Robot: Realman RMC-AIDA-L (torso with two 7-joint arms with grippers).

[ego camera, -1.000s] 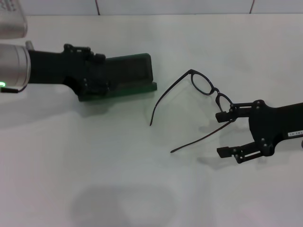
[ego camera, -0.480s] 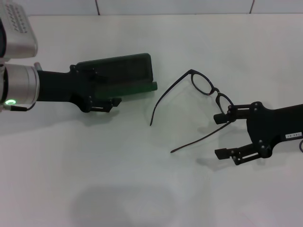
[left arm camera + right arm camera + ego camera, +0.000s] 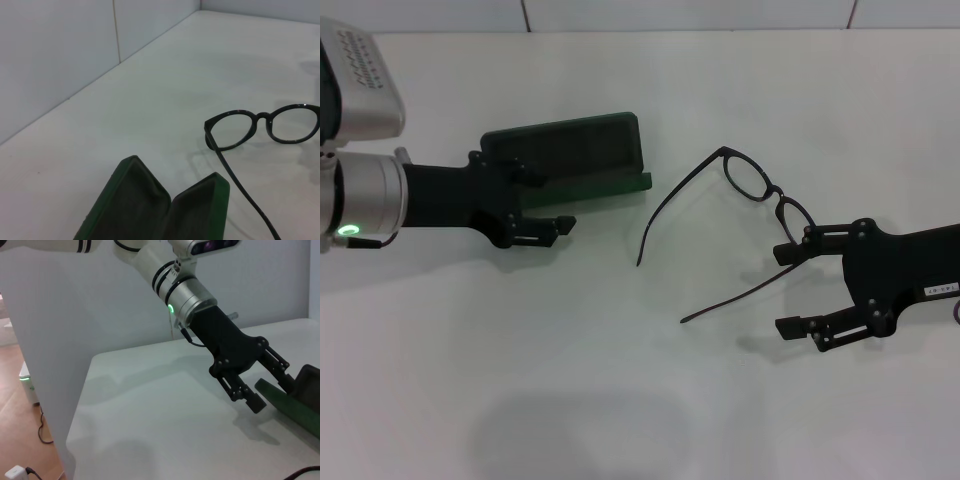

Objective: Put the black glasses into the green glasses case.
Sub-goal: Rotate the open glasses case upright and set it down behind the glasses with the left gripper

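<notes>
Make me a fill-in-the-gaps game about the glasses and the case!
1. The case is lying ____, with its lining showing.
2. The glasses rest on the ____, not in the case.
3. The pincer closest to the glasses is the ____ one.
4. Both pincers have their fingers ____.

Missing words: open; table; right; open

You see the left gripper (image 3: 542, 203) covering the near left part of the green glasses case (image 3: 582, 148); the right wrist view cuts that case (image 3: 295, 400) off, and the black glasses (image 3: 260, 131) run past the left wrist view's edge.
</notes>
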